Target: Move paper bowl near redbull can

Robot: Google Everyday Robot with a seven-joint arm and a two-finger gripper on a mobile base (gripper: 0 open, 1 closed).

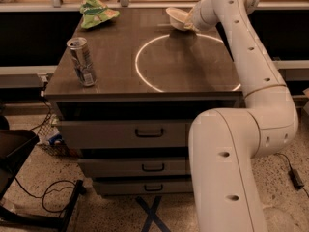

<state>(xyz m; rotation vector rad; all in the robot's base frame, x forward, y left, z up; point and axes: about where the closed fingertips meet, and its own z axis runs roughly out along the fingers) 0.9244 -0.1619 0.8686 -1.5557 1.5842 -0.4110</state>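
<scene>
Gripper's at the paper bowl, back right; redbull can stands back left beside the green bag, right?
No. In the camera view the redbull can stands front left, apart from the green bag; the gripper is at the paper bowl, back right.

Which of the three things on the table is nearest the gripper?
The paper bowl, at the far edge right beside the gripper; the redbull can stands front left, the green snack bag lies far left.

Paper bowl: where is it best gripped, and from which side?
Pinch its thin flared rim from the right: the paper bowl is wide and shallow, and the gripper is beside that rim, at the far edge of the table.
</scene>
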